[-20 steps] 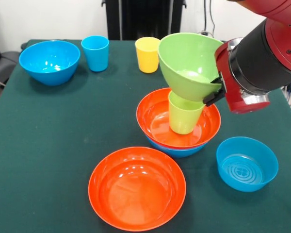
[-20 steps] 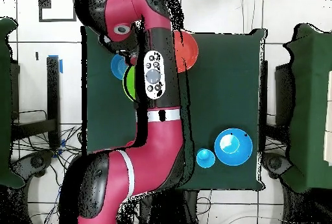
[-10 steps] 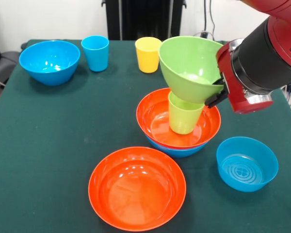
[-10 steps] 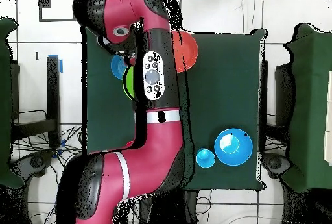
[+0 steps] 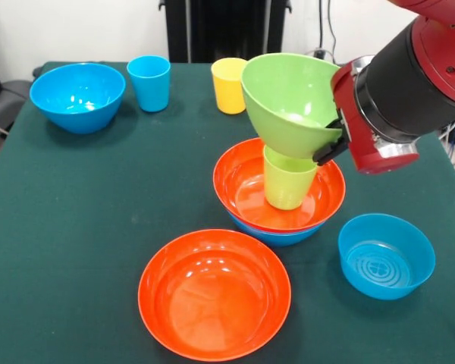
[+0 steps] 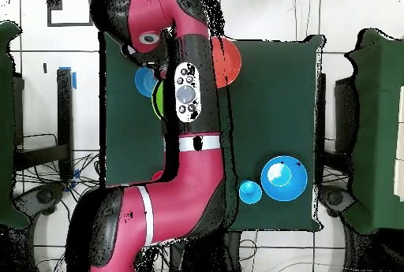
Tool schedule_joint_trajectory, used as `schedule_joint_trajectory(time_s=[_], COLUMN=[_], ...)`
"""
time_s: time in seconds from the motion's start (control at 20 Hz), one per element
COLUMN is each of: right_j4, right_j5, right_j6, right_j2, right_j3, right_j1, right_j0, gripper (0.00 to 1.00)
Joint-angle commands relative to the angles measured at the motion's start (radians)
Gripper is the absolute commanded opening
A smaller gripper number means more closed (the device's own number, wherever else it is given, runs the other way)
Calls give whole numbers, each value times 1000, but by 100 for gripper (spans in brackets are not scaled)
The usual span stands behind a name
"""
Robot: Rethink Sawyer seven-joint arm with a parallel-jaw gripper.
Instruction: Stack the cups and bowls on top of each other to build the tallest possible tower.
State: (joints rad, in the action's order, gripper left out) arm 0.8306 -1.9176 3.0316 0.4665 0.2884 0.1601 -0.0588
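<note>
green bowl [image 5: 292,102], pinched at its rim by the gripper [image 5: 330,144], is held tilted over the green cup [image 5: 288,180] mid-desk; next, level it, then release.

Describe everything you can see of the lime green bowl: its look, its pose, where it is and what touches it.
The lime green bowl is round, glossy plastic, wide at the rim and narrowing to a small base. It is tilted, its opening turned toward the camera. The claw grips its rim on the picture's right side. Its base sits at the mouth of the green cup, which stands upright in the orange bowl nested on a blue bowl. Whether base and cup touch cannot be told. In the overhead view only a green sliver shows beside the arm.
</note>
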Motion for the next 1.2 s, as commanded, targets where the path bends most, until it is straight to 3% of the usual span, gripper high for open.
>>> schedule_joint_trajectory(time_s=[0.05,1.2], right_j4=[-22,-176], right_j5=[51,181], right_j6=[192,191], right_j2=[-40,-141], right_j3=[104,135], right_j1=[-43,-74], right_j0=[11,22], gripper=[0,0])
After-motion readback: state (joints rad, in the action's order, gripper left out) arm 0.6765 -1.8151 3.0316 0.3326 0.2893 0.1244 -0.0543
